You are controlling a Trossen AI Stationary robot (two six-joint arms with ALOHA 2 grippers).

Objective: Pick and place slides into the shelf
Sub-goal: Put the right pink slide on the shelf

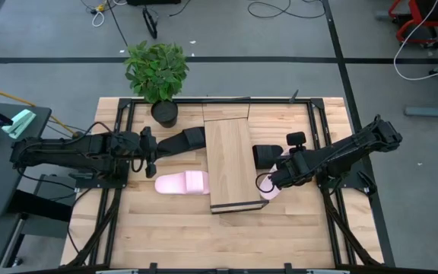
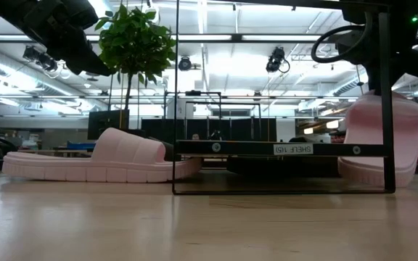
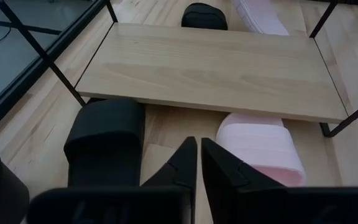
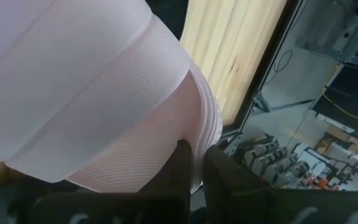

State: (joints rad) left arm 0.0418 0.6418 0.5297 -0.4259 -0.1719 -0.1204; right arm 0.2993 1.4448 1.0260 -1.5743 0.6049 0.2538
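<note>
The shelf (image 1: 230, 164) stands mid-table on thin black legs. On its left lie a black slide (image 1: 185, 141) and a pale pink slide (image 1: 182, 183), soles flat on the table and one end of each reaching under the board (image 3: 210, 71). My left gripper (image 1: 150, 154) hovers shut between them (image 3: 198, 163), touching neither. On the shelf's right a second black slide (image 1: 268, 156) rests on the table. My right gripper (image 1: 272, 181) is shut on the second pink slide (image 1: 268, 192), which stands tipped up beside the shelf's leg (image 2: 383, 138). My right gripper pinches the pink slide between its two fingers (image 4: 182, 163) at the rim of the sole's open toe end, beyond the mesh-textured strap. It comes slanting down from the table's right. The slide is tipped up on edge; whether its lower edge (image 2: 369, 174) touches the table, I cannot tell.
A potted plant (image 1: 158, 76) stands at the far edge, left of the shelf. Black frame rails (image 1: 112, 190) run along both table sides. Bare wood (image 1: 219, 236) lies along the near side, in front of the shelf.
</note>
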